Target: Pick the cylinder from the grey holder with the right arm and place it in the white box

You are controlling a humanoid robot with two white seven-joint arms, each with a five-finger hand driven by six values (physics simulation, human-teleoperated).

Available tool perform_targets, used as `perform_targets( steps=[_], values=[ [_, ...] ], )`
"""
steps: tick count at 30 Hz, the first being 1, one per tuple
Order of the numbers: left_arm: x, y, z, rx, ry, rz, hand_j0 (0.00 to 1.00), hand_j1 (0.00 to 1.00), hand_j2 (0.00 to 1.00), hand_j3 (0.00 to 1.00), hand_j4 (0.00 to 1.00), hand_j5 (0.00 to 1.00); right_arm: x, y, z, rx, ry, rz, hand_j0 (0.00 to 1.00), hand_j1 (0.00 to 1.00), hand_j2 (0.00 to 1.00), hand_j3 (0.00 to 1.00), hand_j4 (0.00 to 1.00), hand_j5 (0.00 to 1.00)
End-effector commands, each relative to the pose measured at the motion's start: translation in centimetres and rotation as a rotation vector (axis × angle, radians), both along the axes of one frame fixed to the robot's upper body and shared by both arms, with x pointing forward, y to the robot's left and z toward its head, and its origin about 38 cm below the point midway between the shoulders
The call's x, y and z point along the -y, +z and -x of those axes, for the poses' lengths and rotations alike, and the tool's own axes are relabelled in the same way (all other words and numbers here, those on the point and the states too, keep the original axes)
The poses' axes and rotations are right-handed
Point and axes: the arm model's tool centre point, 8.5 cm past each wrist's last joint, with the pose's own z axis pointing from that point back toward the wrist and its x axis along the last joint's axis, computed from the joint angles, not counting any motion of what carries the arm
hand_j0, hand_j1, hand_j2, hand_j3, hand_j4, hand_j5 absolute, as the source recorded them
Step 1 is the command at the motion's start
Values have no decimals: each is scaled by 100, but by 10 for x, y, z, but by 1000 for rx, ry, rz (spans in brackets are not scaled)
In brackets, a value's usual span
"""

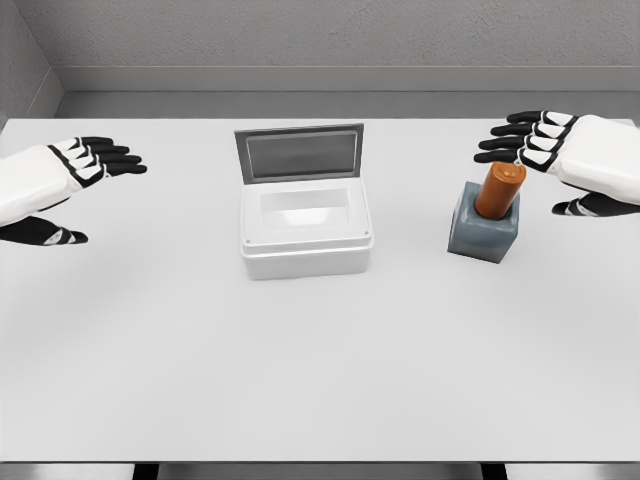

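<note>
The orange cylinder (pixel 499 189) stands tilted in the grey holder (pixel 484 230), which sits on the white table (pixel 320 360) well to the right of the white box (pixel 305 230). The box is open, its grey lid (pixel 299 152) raised at the back. The right hand (pixel 560 150) hovers just right of the cylinder's top, fingers (pixel 515 143) extended and close together, holding nothing. Far left of the box, the left hand (pixel 60 180) hangs open too, empty
</note>
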Motion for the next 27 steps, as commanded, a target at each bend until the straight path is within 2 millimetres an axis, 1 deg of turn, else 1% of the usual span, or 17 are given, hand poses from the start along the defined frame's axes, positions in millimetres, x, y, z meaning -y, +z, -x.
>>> perform_targets(
  steps=[1,4,9,10,11,12,13,14,16,17,18,19,20,22,23,25,27],
  values=[
    [1,-1,0,-1,-2,-5,100,100,100,100,100,100,0,1,0,0,-1,-8,100,100,100,100,100,100],
    [0,-1,0,14,-2,-43,100,100,100,100,100,100,-1,7,-1,16,1,-18,100,100,100,100,100,100],
    [0,0,0,17,-1,-40,100,100,100,100,100,100,1,7,-1,12,-5,-4,100,100,100,100,100,100],
    [2,1,0,20,-6,-36,100,100,100,100,100,100,-1,14,-4,34,1,-2,100,100,100,100,100,100],
    [4,3,2,23,-16,-37,100,100,100,100,100,100,-2,21,-6,30,2,52,100,100,100,100,100,100],
    [6,3,2,23,-19,-32,100,100,100,100,100,100,-8,19,-8,-3,14,107,100,100,100,100,100,100],
    [7,2,2,23,-23,-29,100,100,100,100,100,100,-22,18,-14,-40,47,140,100,100,100,100,100,100],
    [9,3,4,24,-31,-24,100,100,100,100,100,100,-23,18,-16,-68,48,215,100,100,100,100,100,100],
    [8,-3,6,4,-27,-17,100,100,100,100,100,100,-22,21,-17,-90,46,299,100,100,100,100,100,100],
    [8,-4,6,-5,-25,-2,100,100,100,100,100,100,-27,16,-21,-123,55,347,100,100,100,100,100,100],
    [8,-4,7,-21,-24,31,100,100,100,100,100,100,-33,12,-30,-130,63,339,100,100,100,100,100,100],
    [8,-5,7,-28,-24,40,100,100,100,100,100,100,-33,13,-35,-130,57,340,100,100,100,100,100,100],
    [7,-11,10,-52,-22,49,100,100,100,100,100,100,-34,17,-36,-120,57,345,100,100,100,100,100,100],
    [5,-16,13,-116,-6,161,100,100,100,100,100,100,-33,23,-36,-106,52,348,100,100,100,100,100,100],
    [6,-20,14,-146,-8,195,100,100,100,100,100,100,-34,31,-36,-88,52,348,100,100,100,100,100,100],
    [13,-29,19,-299,-43,301,100,100,100,100,100,100,-36,33,-37,-79,56,347,100,100,100,100,100,100],
    [21,-28,26,-477,-136,391,100,100,100,100,100,100,-36,34,-38,-77,53,346,100,100,100,100,100,100]
  ],
)
